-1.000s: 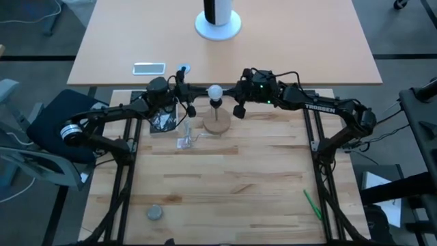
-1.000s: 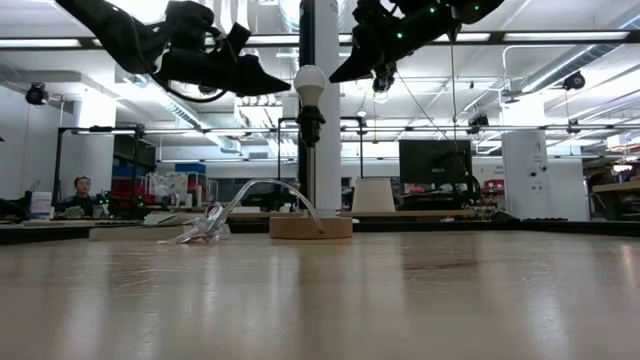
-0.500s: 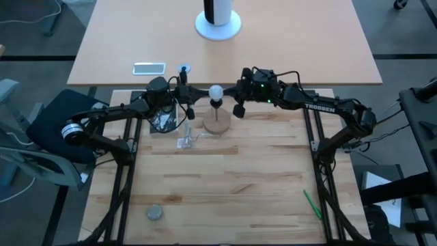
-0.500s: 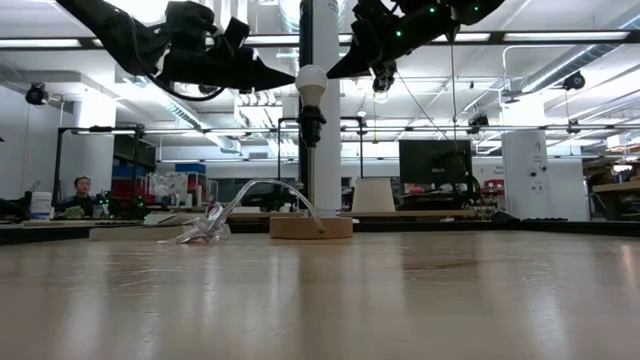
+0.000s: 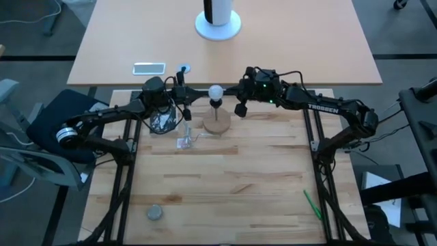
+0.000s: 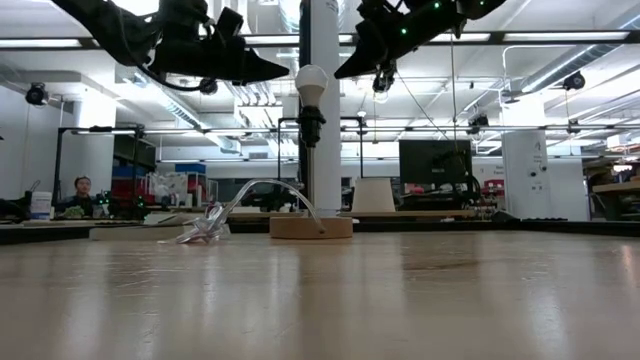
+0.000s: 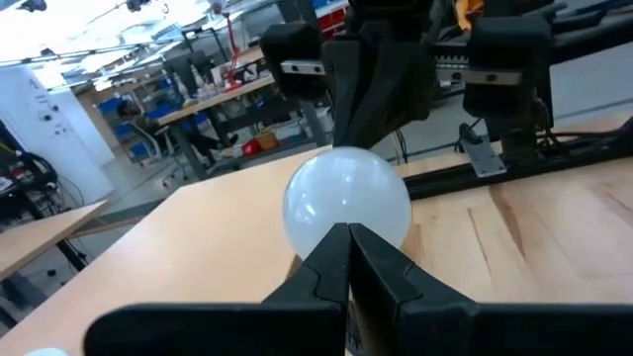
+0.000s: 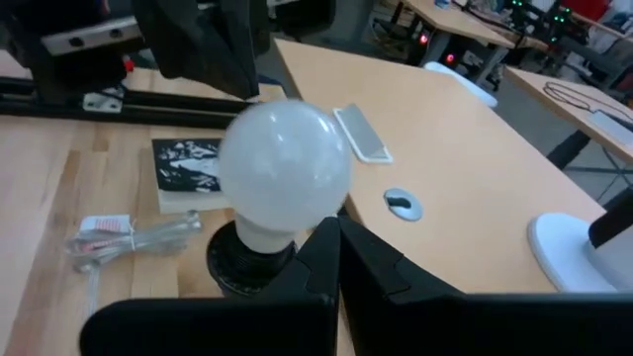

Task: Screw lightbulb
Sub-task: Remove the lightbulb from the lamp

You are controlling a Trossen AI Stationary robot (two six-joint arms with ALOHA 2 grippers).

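Lightbulb [image 5: 216, 91] sits upright in a black socket [image 6: 311, 124] on a round wooden base [image 5: 217, 123], upper centre of the high view, near the far edge of the slatted counter [image 5: 225, 184]. In the low view the globe [image 6: 311, 82] shows white, just left of centre and near the top of the frame.

Left pincer [image 5: 194, 95] is level with the globe on its left side, fingers pressed together, pinching nothing. From its wrist camera the closed tips [image 7: 348, 247] line up right in front of the bulb [image 7: 346, 210]; can't tell if they touch it.

Right pincer [image 5: 234, 93] mirrors it on the bulb's right, also pressed together and empty. Its wrist view shows the closed tips [image 8: 331, 247] just in front of the bulb [image 8: 284, 163] and socket [image 8: 247, 259]; contact unclear there too. In the low view both pincers flank the globe with a small gap on each side: left [image 6: 278, 71], right [image 6: 345, 70].

Other stuff:
- clear plastic bundle [image 5: 185, 140] on the counter just left of the wooden base
- dark patterned card [image 5: 162, 122] beside it, under the left arm
- small grey disc [image 5: 155, 213] lower left
- green stick [image 5: 312, 203] lower right
- phone [image 5: 149, 67] and white round stand [image 5: 218, 24] on the tan table behind
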